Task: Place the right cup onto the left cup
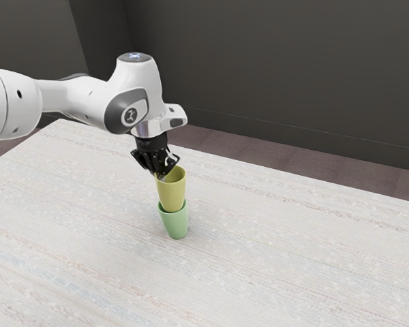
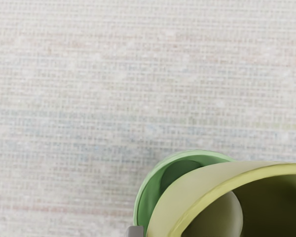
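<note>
The near part of the table [image 1: 259, 279], with its pale, faintly streaked top, comes first. Farther in stands the green cup [image 1: 176, 225], upright on that top. The yellow cup [image 1: 172, 195] is above it, mouth up, its lower end in the green cup's mouth; the wrist view shows a crescent of green interior beside its wall. At the yellow rim, on the exterior view's left, is the black gripper [image 1: 161, 175]; whether it is released or grasping that cup, I cannot tell. The white arm [image 1: 78, 102] reaches in from the exterior view's left. Beyond the table's far edge lie brownish floor [image 1: 259, 154] and a dark wall [image 1: 279, 68]
</note>
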`<move>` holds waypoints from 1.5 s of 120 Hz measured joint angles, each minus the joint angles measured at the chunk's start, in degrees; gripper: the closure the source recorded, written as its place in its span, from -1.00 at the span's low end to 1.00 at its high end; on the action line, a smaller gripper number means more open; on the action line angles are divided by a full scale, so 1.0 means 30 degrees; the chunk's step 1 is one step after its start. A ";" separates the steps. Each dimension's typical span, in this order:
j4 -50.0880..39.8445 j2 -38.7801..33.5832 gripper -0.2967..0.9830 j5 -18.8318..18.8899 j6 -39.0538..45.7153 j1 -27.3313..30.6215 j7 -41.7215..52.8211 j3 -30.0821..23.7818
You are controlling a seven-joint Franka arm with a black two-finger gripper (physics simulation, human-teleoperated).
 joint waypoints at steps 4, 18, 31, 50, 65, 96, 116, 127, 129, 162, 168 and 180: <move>0.0000 0.0025 0.69 -0.0001 0.0014 0.0002 -0.0013 0.0000; -0.0020 0.0192 0.36 -0.0006 0.0098 0.0021 0.0019 0.0001; -0.0027 0.0258 0.01 -0.0010 0.0161 0.0059 0.0060 0.0002; -0.0017 0.0262 -0.28 -0.0012 0.0206 0.0062 0.0114 0.0002; -0.0001 0.0256 -0.39 -0.0012 0.0225 0.0050 0.0156 0.0002; 0.0216 0.0065 -0.49 0.0013 0.0099 0.0022 0.0228 0.0002; 0.0819 -0.0511 -0.52 0.0044 -0.0796 -0.0005 0.0268 0.0002; 0.0885 -0.1401 -0.52 0.0051 -0.1760 -0.0011 0.0326 0.0002; 0.0887 -0.1605 -0.52 0.0050 -0.1978 -0.0007 0.0341 0.0002; 0.1827 -0.3511 -0.53 -0.0059 -0.5472 -0.0014 0.1364 0.0033; 0.2199 -0.3542 -0.53 -0.0140 -0.6122 0.0007 0.1715 0.0069; 0.2520 -0.3559 -0.53 -0.0232 -0.7164 0.0102 0.2279 0.0107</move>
